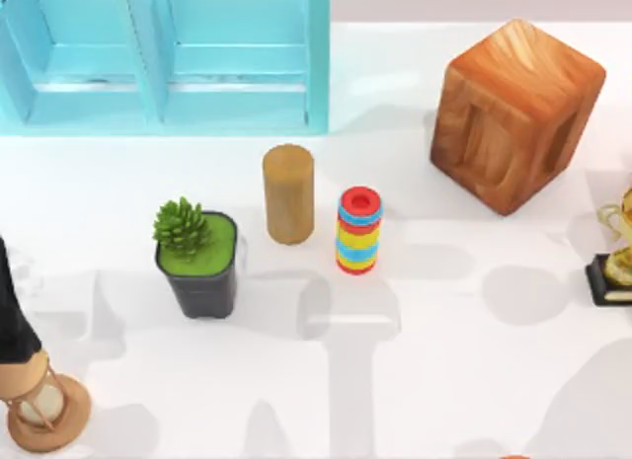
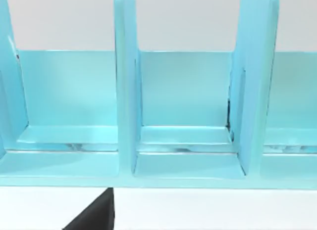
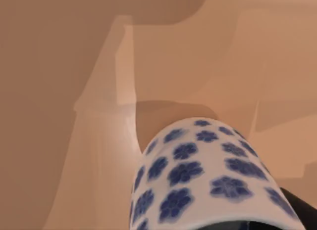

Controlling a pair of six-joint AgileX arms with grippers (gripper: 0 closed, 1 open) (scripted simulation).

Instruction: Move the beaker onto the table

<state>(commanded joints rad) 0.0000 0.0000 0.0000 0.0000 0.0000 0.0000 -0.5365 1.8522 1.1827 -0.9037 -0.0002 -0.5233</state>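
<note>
An hourglass [image 1: 44,408] stands at the white table's [image 1: 464,360] left edge; right of it a dark pot [image 1: 202,276] holds a green succulent [image 1: 182,225], then a tan wooden cylinder [image 1: 288,192] and a ring stack [image 1: 358,230], with a wooden block [image 1: 515,114] farther right. The blue-flowered beaker [image 3: 208,175] looms close in the right wrist view over a tan surface. The light-blue cabinet's [image 2: 188,116] compartments are bare. Neither gripper's finger state can be told.
</note>
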